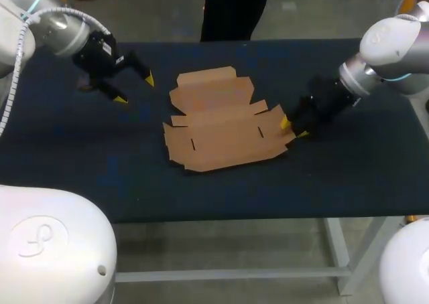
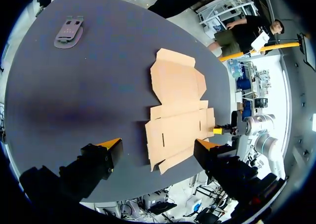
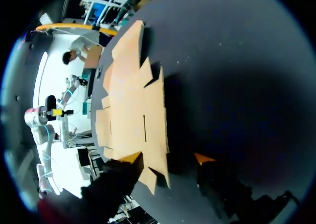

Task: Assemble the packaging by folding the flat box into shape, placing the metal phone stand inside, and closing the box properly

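Straddles a corner of the flat box (image 1: 214, 126) with right gripper (image 1: 292, 128) spread wide; hangs left gripper (image 1: 135, 90), likewise spread, near phone stand (image 2: 69, 31).

No text, number or label can be read in any view. The white housing (image 1: 60, 264) at the near left of the head view bears an embossed curled emblem (image 1: 33, 237), a sign without letters. Pale marks on the body of the left gripper (image 1: 135, 90) are too small to make out
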